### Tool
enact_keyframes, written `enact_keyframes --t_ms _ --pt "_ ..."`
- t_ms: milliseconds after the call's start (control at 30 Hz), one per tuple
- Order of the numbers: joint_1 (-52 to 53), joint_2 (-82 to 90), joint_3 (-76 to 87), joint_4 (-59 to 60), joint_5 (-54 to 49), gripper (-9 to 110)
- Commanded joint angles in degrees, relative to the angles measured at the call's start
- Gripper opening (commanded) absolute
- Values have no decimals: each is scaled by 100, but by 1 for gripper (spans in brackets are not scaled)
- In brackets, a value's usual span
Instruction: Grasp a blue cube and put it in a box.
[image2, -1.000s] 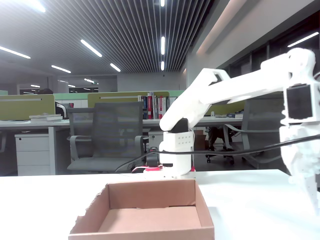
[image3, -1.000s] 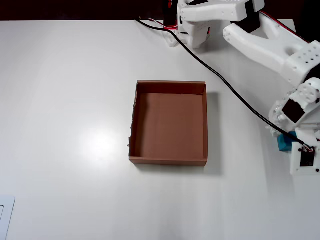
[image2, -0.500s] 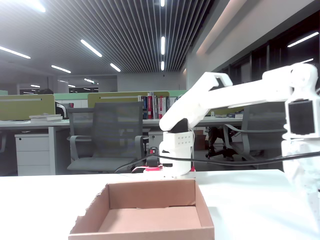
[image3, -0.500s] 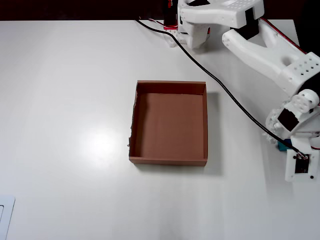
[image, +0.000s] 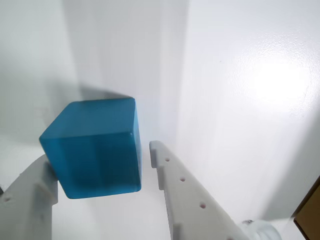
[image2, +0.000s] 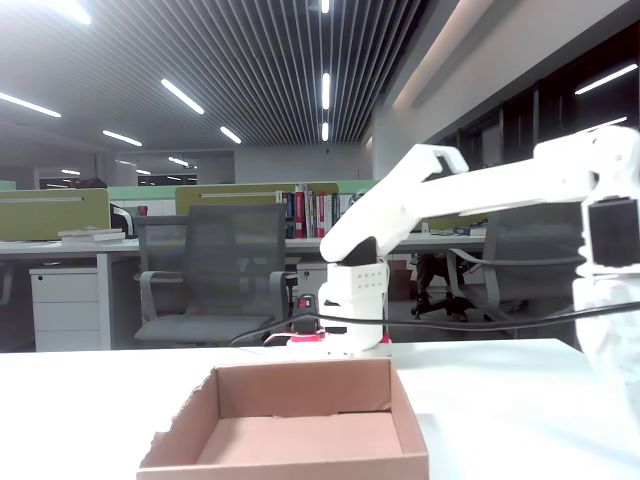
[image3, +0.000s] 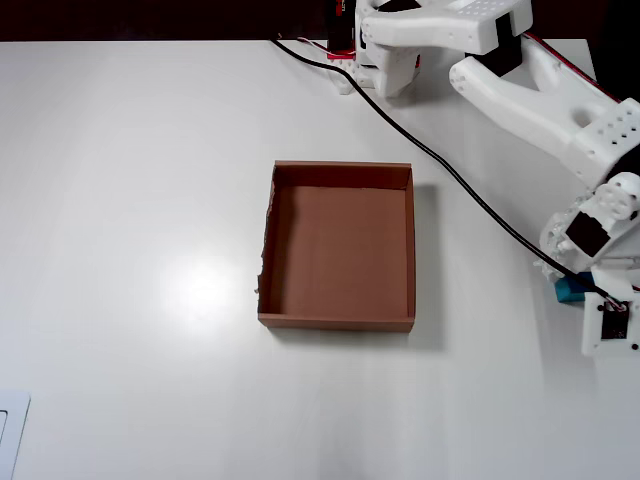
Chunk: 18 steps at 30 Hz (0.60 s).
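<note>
1. Grasp step in hand: gripper lowered over the cube near the right edge of the table in the overhead view, well apart from the box.
2. In the wrist view, fingers straddling the cube: left finger touching or nearly touching the cube's lower left corner, right finger just beside the right face with a thin sliver of table visible between.
3. Jaws parted around the cube, not yet clenched on it; no firm hold to be read from these views.
4. Cube sitting on the table, turned a little relative to the fingers, one edge pointing toward the camera; only a small teal patch showing under the wrist from above.
5. Box lying empty near the middle of the table, open side up, ragged left wall in the overhead view; a brown corner just visible at the lower right of the wrist view.
6. Next move, as a judgement: close the fingers squarely on the two opposite faces, then lift clear of the table.
7. After that: swing left across the table toward the box, high enough to clear its near wall, and release over the brown floor.
8. Risk: the turned cube twisting or slipping out as the fingers close on it.
</note>
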Motion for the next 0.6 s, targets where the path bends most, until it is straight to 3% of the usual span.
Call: enact_keyframes --t_ms 0,567 --pt "-62 132 -237 -88 35 19" --pt "-35 167 -229 -79 202 15"
